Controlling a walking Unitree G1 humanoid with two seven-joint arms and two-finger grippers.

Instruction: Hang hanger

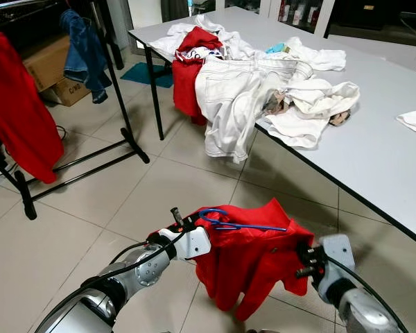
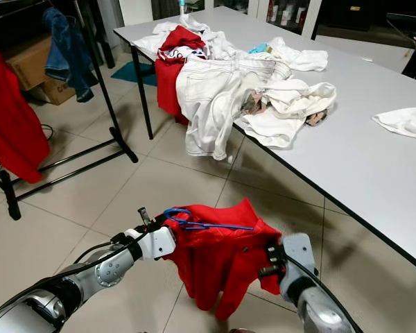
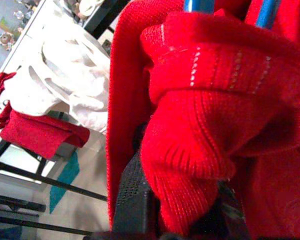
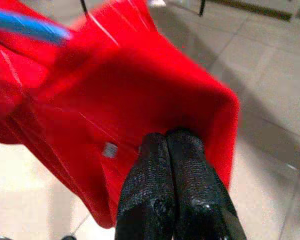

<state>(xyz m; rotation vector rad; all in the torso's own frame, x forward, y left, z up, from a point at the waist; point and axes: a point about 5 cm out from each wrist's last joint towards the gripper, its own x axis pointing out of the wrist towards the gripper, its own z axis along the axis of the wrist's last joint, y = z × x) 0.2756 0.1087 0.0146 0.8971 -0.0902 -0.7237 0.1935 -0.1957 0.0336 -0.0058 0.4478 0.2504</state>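
Observation:
A red knitted garment (image 1: 246, 260) hangs on a blue hanger (image 1: 229, 220) low over the tiled floor, between my two arms. My left gripper (image 1: 194, 225) is shut on the garment's left shoulder, and the hanger's hook sticks up beside it. In the left wrist view a bunch of red knit (image 3: 200, 150) sits between the black fingers (image 3: 132, 200). My right gripper (image 1: 301, 262) is shut on nothing at the garment's right edge. Its fingertips (image 4: 155, 150) touch the red cloth (image 4: 125, 95) in the right wrist view.
A black clothes rack (image 1: 121, 104) stands at left, carrying a denim jacket (image 1: 83, 52) and a red garment (image 1: 17, 111). A grey table (image 1: 374, 152) at right bears a pile of white and red clothes (image 1: 249, 90). Cardboard boxes (image 1: 52, 66) sit behind the rack.

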